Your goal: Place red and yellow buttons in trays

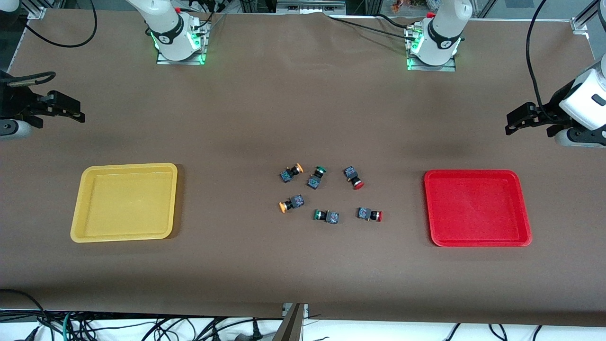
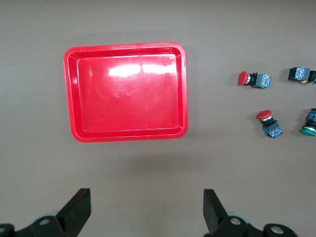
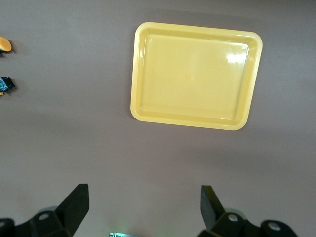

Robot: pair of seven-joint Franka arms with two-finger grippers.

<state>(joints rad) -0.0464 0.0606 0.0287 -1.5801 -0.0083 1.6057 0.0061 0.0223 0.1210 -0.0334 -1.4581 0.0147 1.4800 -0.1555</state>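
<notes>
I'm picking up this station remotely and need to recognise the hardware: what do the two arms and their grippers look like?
Both arms are white with black bands at the joints, on metal base plates lit green, with black cables running to them. The left gripper and right gripper are black, each with two flat, wedge-shaped black fingers below grey screw mounts. A black cable loops above the right gripper.
</notes>
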